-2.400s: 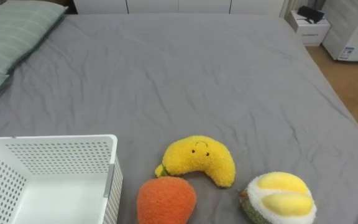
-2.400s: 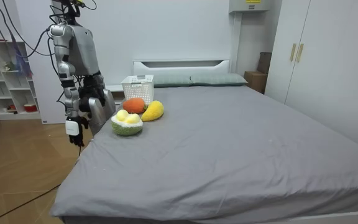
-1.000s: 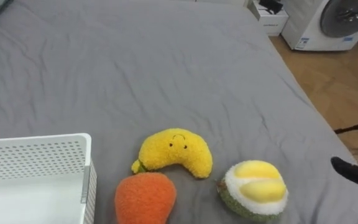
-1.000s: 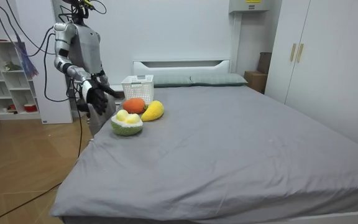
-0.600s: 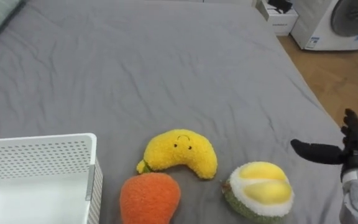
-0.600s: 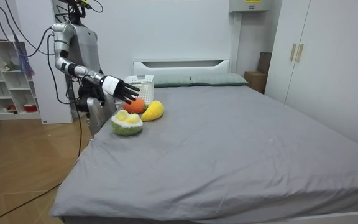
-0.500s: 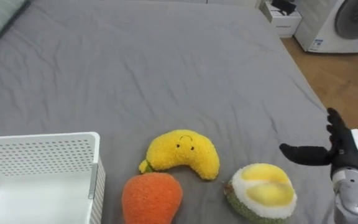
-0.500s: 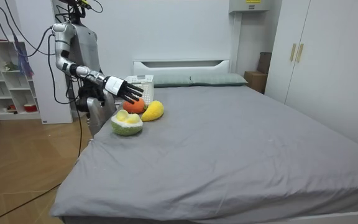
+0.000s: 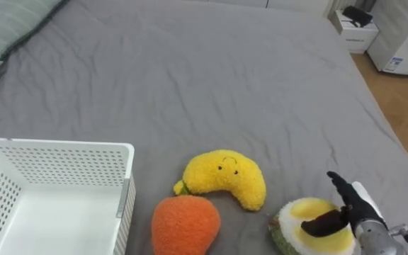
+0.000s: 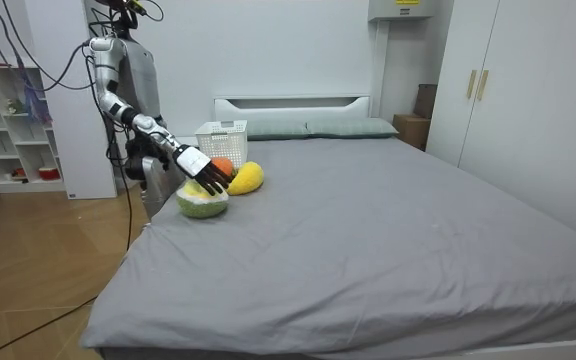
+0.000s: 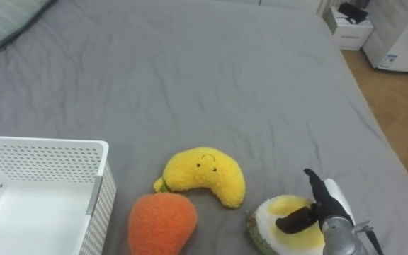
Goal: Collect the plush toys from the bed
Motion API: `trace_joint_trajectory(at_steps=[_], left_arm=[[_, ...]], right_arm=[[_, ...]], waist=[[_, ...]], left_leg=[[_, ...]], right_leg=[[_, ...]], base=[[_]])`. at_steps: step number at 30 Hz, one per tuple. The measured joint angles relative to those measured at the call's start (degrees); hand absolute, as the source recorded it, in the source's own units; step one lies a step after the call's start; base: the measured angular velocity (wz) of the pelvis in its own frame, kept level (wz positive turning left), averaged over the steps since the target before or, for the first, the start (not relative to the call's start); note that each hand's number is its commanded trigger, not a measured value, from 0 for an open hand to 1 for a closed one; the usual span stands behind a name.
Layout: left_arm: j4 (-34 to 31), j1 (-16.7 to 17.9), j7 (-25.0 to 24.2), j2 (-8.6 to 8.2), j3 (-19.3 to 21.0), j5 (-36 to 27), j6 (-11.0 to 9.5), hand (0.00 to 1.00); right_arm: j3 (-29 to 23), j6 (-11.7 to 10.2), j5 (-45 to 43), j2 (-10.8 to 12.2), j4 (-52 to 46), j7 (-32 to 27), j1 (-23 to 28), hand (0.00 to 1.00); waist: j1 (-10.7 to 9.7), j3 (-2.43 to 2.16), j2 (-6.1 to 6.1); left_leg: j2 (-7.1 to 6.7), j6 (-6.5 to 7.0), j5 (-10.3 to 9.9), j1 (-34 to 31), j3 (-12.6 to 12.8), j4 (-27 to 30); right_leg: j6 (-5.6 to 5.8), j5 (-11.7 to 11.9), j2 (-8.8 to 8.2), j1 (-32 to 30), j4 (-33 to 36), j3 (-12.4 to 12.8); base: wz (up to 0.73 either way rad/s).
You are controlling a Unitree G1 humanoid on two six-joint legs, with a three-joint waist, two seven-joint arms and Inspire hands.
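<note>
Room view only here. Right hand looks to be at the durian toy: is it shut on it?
Observer: No. In the eye views the right hand is open over the durian, fingers straight, thumb across the yellow top.
Operator: Anything in the basket?
Observer: The part of the basket inside that shows holds no toy.
Operator: Banana clear of the hand?
Observer: Yes. The banana lies apart, to the hand's left, face up, with the orange toy in front of it beside the basket wall.
</note>
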Motion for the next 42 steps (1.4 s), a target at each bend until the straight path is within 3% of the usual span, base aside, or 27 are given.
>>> trace_joint_trajectory(at_steps=[11,12,13,14,15,31,42], left_arm=[[-0.1,-0.3,0.5,0.66,-0.3,0.0,1.8,0.00],[-0.1,-0.3,0.5,0.67,-0.3,0.0,1.9,0.00],[-0.1,-0.4,0.5,0.68,-0.5,0.0,2.1,0.00],[-0.1,-0.5,0.4,0.68,-0.5,0.0,2.1,0.00],[-0.1,-0.5,0.4,0.68,-0.5,0.0,2.1,0.00],[0.0,-2.0,0.1,0.59,-2.2,0.0,1.7,0.00],[-0.1,-4.1,0.3,0.55,-2.4,-0.2,1.4,0.00]], right_arm=[[3.9,1.2,-5.4,0.3,9.3,4.3,-1.7,0.00],[3.9,1.2,-5.4,0.3,10.0,4.4,-1.8,0.05],[3.9,1.3,-5.5,0.3,10.7,4.5,-1.9,0.17],[3.9,1.3,-6.0,0.3,11.0,4.7,-1.9,0.72],[3.9,1.3,-6.2,0.3,11.0,4.8,-1.9,1.00],[5.4,0.6,-8.7,0.1,15.1,3.5,-2.8,1.00],[6.1,1.8,-9.9,0.2,7.6,6.1,-2.5,1.00]], waist=[[0.6,0.06,-0.94],[0.7,0.02,-1.00],[0.9,0.00,-1.02],[1.1,0.02,-0.98],[1.2,0.02,-0.97],[2.7,0.00,-0.42],[2.2,-0.23,-0.42]], left_leg=[[-0.25,0.09,0.0,-0.2,-1.0,0.3],[-0.25,0.12,0.0,-0.2,-1.1,0.4],[-0.26,0.18,-0.1,-0.2,-1.1,0.5],[-0.26,0.22,-0.1,-0.3,-1.2,0.7],[-0.26,0.23,-0.1,-0.3,-1.2,0.7],[-0.27,0.22,-0.3,-0.6,-2.3,1.7],[-0.38,0.24,-0.3,-1.1,-2.4,1.5]], right_leg=[[0.08,0.0,-0.07,0.7,-0.9,-0.7],[0.08,0.0,-0.09,0.7,-0.9,-0.9],[0.09,0.0,-0.12,0.8,-0.9,-1.0],[0.11,0.0,-0.14,0.9,-0.9,-1.2],[0.13,0.0,-0.16,0.9,-0.9,-1.3],[0.13,0.1,-0.05,1.5,-0.9,-1.6],[0.14,0.0,-0.12,1.0,-0.8,-1.7]], base=[[0.03],[0.09],[0.06],[0.05],[0.04],[0.03],[0.00]])
